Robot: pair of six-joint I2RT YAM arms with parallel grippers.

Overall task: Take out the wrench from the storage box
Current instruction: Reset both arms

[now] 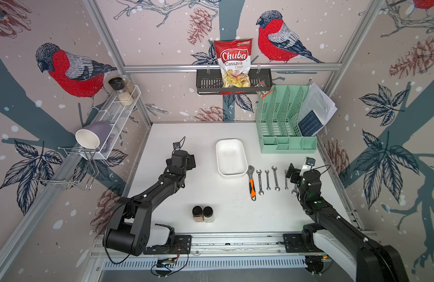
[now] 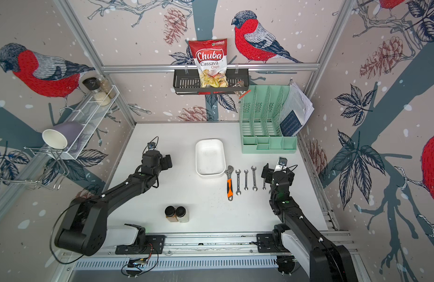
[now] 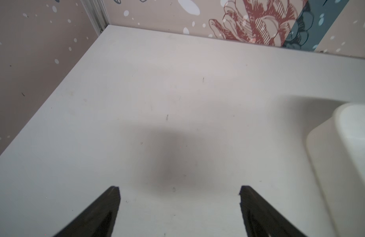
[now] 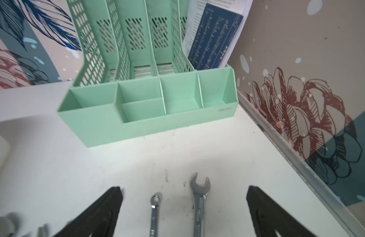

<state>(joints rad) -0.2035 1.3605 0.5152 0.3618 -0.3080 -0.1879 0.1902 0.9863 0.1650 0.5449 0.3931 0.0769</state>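
With the box (image 1: 231,158) empty and the wrenches (image 1: 274,178) rowed just beside it, the right gripper (image 4: 183,188), spread wide over the two farthest from the box, should rise straight without nudging them, while the left gripper (image 3: 178,187), spread and empty, hangs by the box's other side.

The storage box (image 1: 232,158) looks like smooth white plastic with a slight sheen, the wrenches (image 4: 199,203) are bright polished metal, the adjustable wrench (image 1: 252,186) has an orange rubbery-looking grip, the file organiser (image 4: 148,127) is matt mint plastic, and the white table (image 3: 157,92) is smooth but scuffed
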